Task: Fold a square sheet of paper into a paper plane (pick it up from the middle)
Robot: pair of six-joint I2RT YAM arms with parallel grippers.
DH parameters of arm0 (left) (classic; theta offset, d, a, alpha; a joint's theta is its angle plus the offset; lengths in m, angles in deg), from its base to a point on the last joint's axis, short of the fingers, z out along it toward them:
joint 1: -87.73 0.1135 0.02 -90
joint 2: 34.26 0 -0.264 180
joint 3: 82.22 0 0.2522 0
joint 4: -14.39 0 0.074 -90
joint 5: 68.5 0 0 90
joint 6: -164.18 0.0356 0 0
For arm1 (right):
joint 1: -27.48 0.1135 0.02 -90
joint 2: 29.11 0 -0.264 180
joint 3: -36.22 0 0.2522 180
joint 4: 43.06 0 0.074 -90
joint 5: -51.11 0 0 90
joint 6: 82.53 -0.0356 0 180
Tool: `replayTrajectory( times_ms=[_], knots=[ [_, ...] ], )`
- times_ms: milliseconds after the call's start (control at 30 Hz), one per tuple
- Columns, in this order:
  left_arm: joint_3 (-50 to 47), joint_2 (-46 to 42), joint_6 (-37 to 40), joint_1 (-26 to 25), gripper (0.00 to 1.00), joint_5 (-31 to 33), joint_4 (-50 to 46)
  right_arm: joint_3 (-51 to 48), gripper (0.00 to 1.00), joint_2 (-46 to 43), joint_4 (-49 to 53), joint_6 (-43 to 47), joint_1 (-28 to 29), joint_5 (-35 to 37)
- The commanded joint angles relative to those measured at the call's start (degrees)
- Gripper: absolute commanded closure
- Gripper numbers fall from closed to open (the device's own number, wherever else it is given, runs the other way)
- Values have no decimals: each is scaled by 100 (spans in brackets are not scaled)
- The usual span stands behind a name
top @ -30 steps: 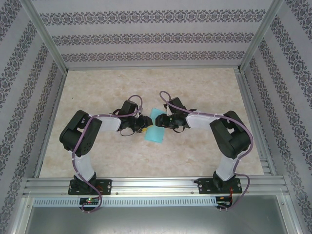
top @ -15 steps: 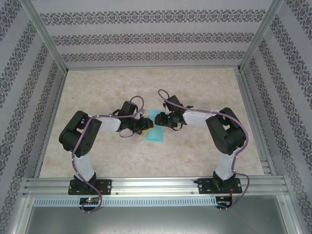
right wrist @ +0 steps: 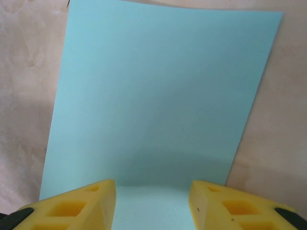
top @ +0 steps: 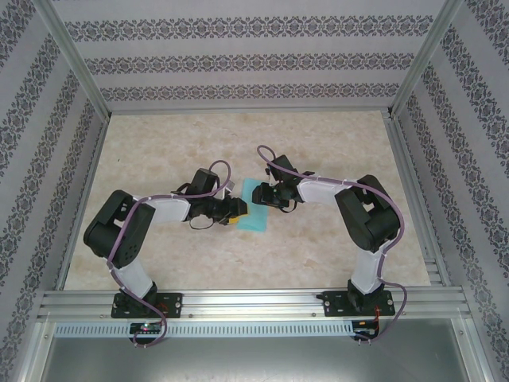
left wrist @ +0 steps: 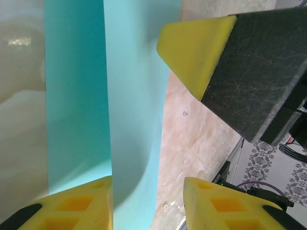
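The square sheet of paper (top: 255, 220) lies flat on the table (top: 159, 143) between both tools, just right of the left gripper (top: 237, 210) and partly beneath the right gripper (top: 266, 196).

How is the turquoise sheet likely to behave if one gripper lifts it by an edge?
Probably floppy: in the left wrist view the turquoise sheet bows up at its near end, so an unsupported part would likely droop. Likely very light and easy to slide: it lies thin and mostly flat on the smooth table, so a push may shift it whole.
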Motion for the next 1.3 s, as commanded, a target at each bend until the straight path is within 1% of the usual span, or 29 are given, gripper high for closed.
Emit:
replayTrajectory(
  times_ms=[0,133,400,533,633,733,800,967,1033,1133,1267],
  knots=[
    [-56,-238,66,-53,61,-185,282,-30,53,335,360,-101,-50,312],
    [-91,-358,-24,-54,62,-247,344,-4,53,355,408,-101,-56,326],
    [-96,-604,-82,-55,62,-171,196,-22,54,374,478,-93,-58,353],
    [-17,-456,-113,-140,62,-174,220,-69,55,331,430,-92,-58,305],
    [74,-276,-171,-173,63,-132,235,-85,57,282,405,-99,-56,256],
    [132,-209,-213,-170,63,177,-99,-131,59,136,333,-105,-48,195],
    [157,-177,-161,-170,64,441,-395,-176,60,-39,231,-85,-31,116],
    [92,6,-254,-171,72,609,-344,-193,62,-415,66,-32,11,-218],
    [163,48,-174,-175,75,776,-511,-207,63,-524,57,-31,55,-297],
    [272,123,-55,-176,80,953,-768,-286,66,-627,38,-40,156,-412],
    [343,196,33,-184,83,1058,-899,-461,71,-589,-1,-133,316,-495]
  ],
)
